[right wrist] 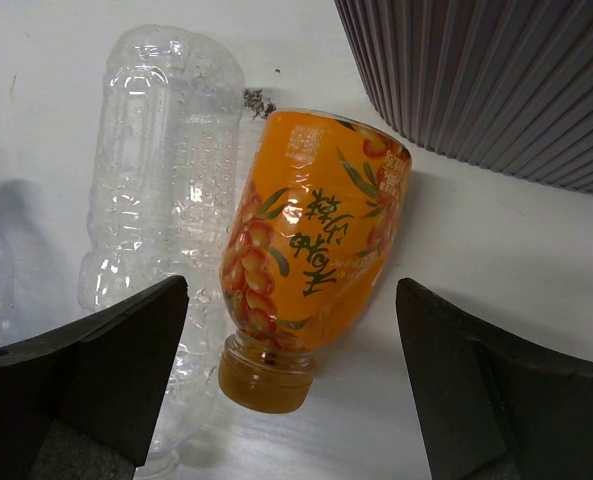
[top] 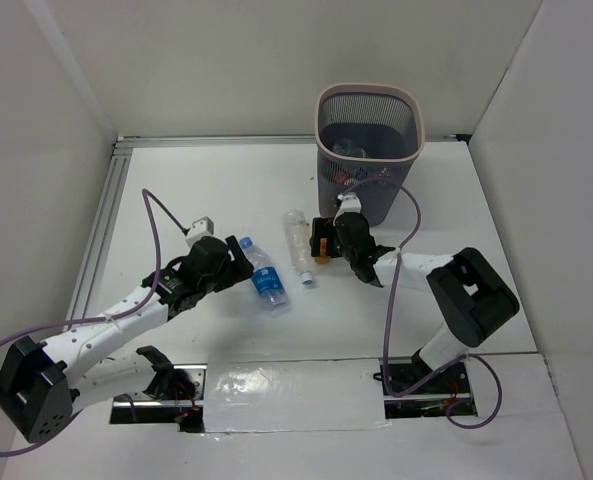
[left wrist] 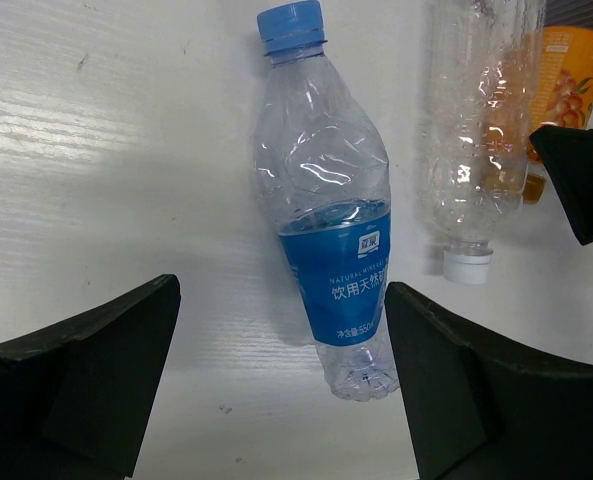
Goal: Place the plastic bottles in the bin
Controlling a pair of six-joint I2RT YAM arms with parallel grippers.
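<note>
A clear bottle with a blue label and blue cap lies on the white table. My left gripper is open, with the bottle beyond its fingertips and not touching them. A plain clear bottle lies beside a short orange bottle. My right gripper stands open around the orange bottle's neck end, apart from it. The bin stands just behind, with bottles showing inside.
White walls close in the table on three sides. An aluminium rail runs along the left edge. A shiny taped strip lies between the arm bases. Purple cables loop off both arms.
</note>
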